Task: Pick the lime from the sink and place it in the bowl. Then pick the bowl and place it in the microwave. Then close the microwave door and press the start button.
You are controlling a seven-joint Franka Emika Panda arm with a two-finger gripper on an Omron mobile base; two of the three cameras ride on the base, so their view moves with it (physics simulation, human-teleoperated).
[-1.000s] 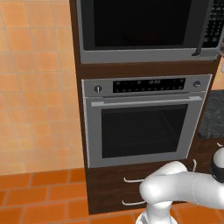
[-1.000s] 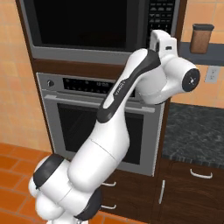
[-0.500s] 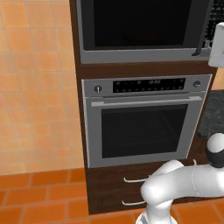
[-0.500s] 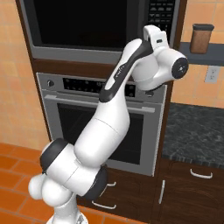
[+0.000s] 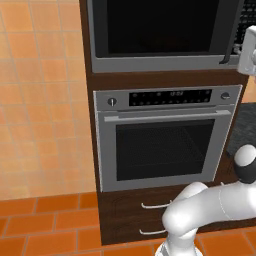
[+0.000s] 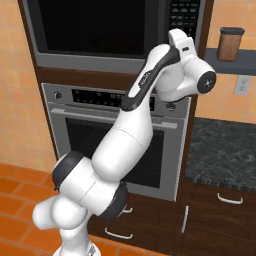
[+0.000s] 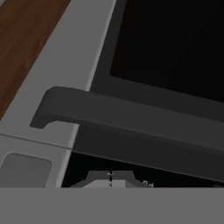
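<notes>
1. Orange tiled walling (image 5: 40, 100) and an orange tiled floor (image 5: 45, 227) are framing a dark wood cabinet column (image 5: 150, 80); the setting is a rendered kitchen.
2. Low in the hand view, the gripper (image 7: 110, 181) is showing as pale tips pressed together with no gap between them; the fingers are clenched and nothing is sitting between them.
3. Just beyond those tips, the long grey bar handle (image 7: 131, 116) is lying across the hand view, standing off the microwave door (image 7: 175, 43); whether the fingers are touching the keypad strip below it I cannot tell.
4. Black door glass is sitting flush in its frame; grey steel trim (image 7: 65, 83) is running alongside, with brown wood past that.
5. Seen from the right base camera, the white hand (image 6: 182, 47) is reaching up against the keypad panel (image 6: 185, 17) at the right end of the microwave (image 6: 100, 30); the arm (image 6: 135, 135) is rising from the lower left.
6. Under the microwave, the steel oven (image 5: 160, 135) with two knobs is sitting shut; two drawers with pale handles (image 5: 155, 205) are lying below it.
7. Right of the column, a dark speckled counter (image 6: 225, 147) is running off; a brown jar (image 6: 231, 42) is standing on a shelf above it, near a wall socket (image 6: 243, 84).
</notes>
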